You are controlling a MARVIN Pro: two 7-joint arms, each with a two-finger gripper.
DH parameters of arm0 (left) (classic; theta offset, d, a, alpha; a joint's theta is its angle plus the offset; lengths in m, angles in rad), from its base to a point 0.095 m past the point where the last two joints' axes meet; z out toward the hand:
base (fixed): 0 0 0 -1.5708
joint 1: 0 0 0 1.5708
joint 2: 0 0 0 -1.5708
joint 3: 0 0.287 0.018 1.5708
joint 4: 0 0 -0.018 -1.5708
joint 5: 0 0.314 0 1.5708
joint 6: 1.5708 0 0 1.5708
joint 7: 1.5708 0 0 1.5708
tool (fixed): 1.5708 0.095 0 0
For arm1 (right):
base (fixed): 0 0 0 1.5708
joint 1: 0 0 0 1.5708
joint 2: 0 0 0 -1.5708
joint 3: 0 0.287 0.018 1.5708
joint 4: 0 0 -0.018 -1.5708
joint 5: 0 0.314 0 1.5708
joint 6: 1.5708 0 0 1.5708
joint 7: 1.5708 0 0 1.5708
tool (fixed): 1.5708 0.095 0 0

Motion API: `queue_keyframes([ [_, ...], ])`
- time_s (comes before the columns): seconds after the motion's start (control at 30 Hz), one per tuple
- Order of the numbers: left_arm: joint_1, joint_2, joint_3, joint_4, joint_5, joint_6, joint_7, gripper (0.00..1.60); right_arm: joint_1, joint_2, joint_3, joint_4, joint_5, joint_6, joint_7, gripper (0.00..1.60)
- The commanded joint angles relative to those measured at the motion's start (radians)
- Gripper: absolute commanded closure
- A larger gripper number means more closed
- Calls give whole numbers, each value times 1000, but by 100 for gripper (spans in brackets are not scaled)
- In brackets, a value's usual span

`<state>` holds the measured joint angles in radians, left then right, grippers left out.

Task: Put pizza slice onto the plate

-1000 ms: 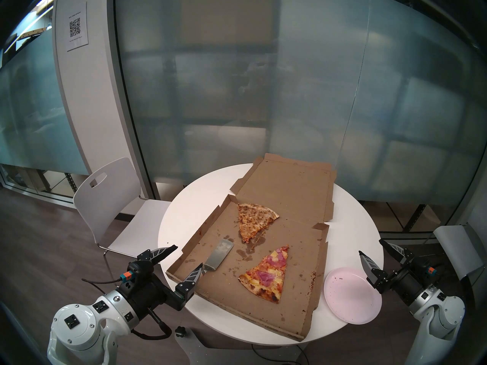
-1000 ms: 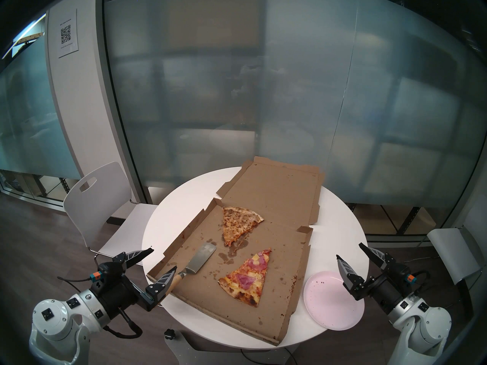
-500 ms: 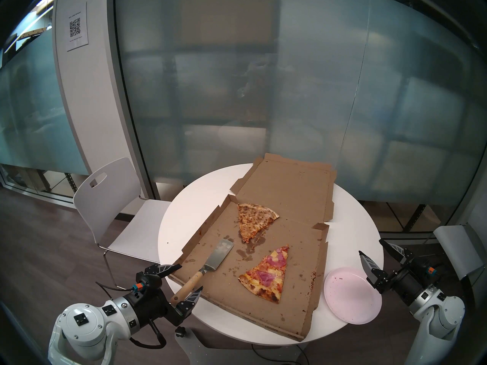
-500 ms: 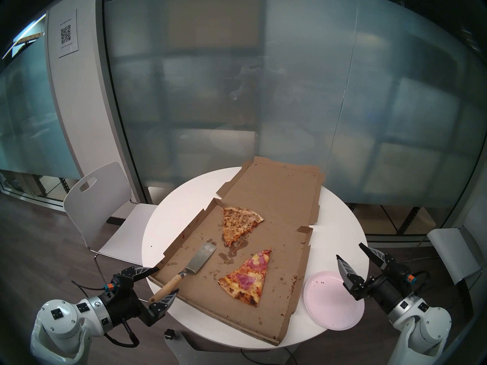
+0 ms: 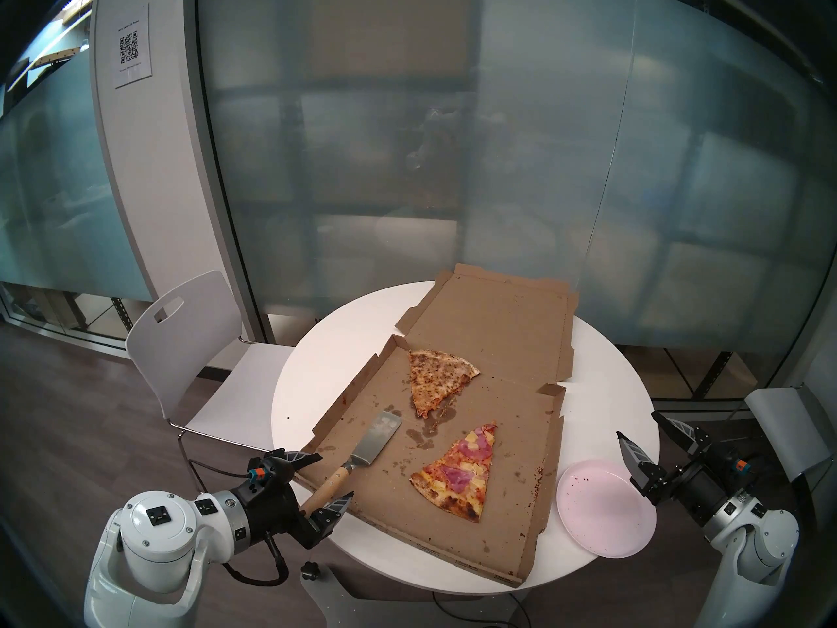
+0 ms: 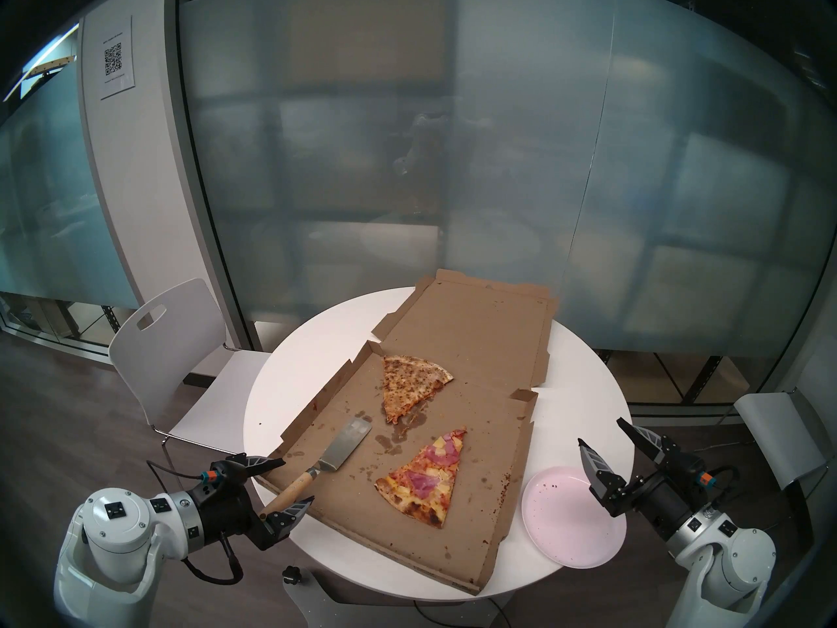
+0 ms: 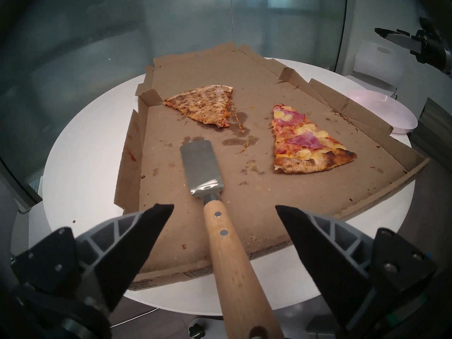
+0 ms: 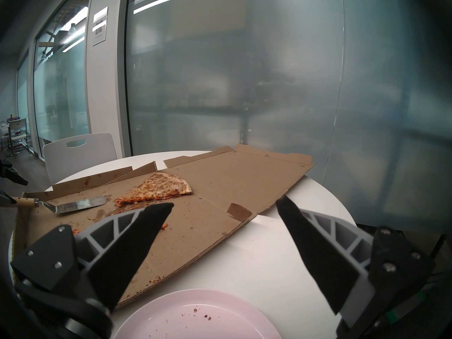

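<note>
The round white table (image 5: 317,373) carries an opened brown cardboard pizza box (image 5: 489,332) across its middle and a round pale pink plate (image 5: 607,509), seemingly overhanging its right edge.

the two head views look steeply down from above onto the round white table (image 5: 312,378), facing the frosted glass wall (image 5: 407,160) at 12 o'clock; they are near twins, the scene shifted slightly leftward in the right eye. the left wrist view sits low and close at the table's 7 o'clock edge, looking toward 1 o'clock along the spatula (image 7: 208,174). the right wrist view sits nearly level at the 4 o'clock edge, just above the plate (image 8: 195,316). all four share the open pizza box (image 5: 489,332) and the plain cheese slice (image 5: 435,378).
</note>
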<state>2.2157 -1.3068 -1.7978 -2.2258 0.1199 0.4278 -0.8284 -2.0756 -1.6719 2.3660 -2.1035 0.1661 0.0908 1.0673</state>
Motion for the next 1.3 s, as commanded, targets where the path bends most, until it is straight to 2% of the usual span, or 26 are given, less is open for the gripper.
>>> queue_keyframes([
  [0.0, -68, 44, -8, 9, 1, 43, -31, 20, 6, -1, -2, -15, 4, 2, -1, 0],
  [0.33, -124, 80, 24, 48, 21, 112, -86, 4, 8, -3, -1, -16, 2, 3, 1, 0],
  [0.73, -158, 94, 59, 76, 50, 153, -97, 8, 10, -5, 1, -16, 0, 3, 4, 0],
  [0.77, -161, 95, 61, 78, 52, 156, -98, 23, 10, -5, 1, -16, 0, 3, 4, 0],
  [0.8, -164, 103, 68, 80, 59, 157, -102, 28, 10, -5, 1, -16, 0, 3, 4, 0],
  [0.87, -167, 108, 75, 81, 69, 161, -103, 27, 11, -5, 1, -16, 0, 3, 5, 0],
  [1.0, -171, 107, 80, 88, 75, 161, -106, 36, 11, -6, 2, -16, -1, 4, 5, 0],
  [1.07, -173, 109, 82, 88, 79, 162, -111, 28, 12, -6, 2, -16, -1, 4, 6, 0],
  [1.17, -175, 111, 84, 88, 83, 165, -115, 33, 12, -7, 3, -16, -2, 4, 6, 0],
  [1.2, -176, 109, 83, 89, 84, 165, -115, 52, 12, -7, 3, -16, -2, 4, 7, 0],
  [1.23, -176, 109, 83, 89, 85, 165, -116, 80, 12, -7, 3, -16, -2, 4, 7, 0],
  [1.27, -177, 110, 83, 89, 86, 165, -118, 82, 13, -7, 3, -16, -2, 4, 7, 0],
])
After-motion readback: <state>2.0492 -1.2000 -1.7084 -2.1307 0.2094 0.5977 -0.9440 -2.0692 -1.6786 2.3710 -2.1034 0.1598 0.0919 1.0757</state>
